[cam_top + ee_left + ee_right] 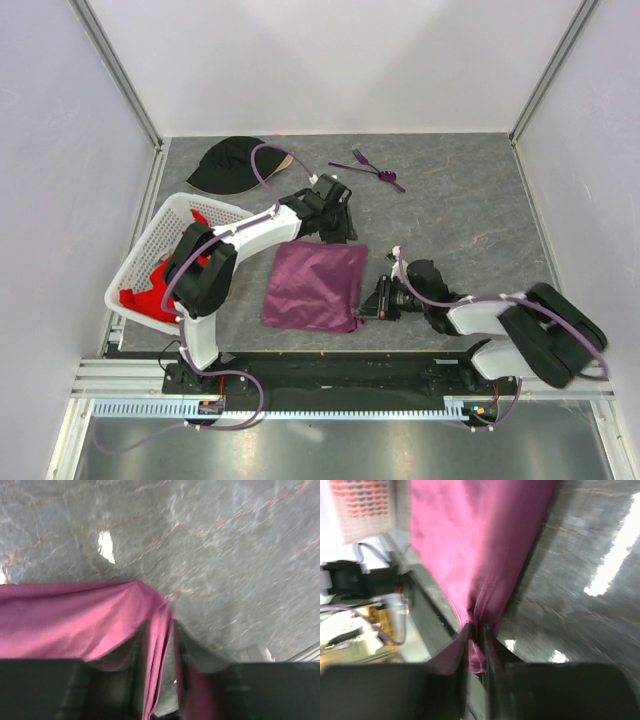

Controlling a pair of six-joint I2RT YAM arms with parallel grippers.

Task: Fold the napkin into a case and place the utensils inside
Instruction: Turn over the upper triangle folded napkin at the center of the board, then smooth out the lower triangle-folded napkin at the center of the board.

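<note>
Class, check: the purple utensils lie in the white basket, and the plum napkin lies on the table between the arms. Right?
No. The top external view shows the utensils on the far side of the table, not in the basket. The rest, about the napkin, is right.

The grey marbled worktop (470,210) carries a plum-purple napkin (312,285) lying flat near its centre. A black cap (228,165) sits at eleven o'clock, a white lattice basket (150,240) at nine, and purple utensils (372,170) at one.
</note>
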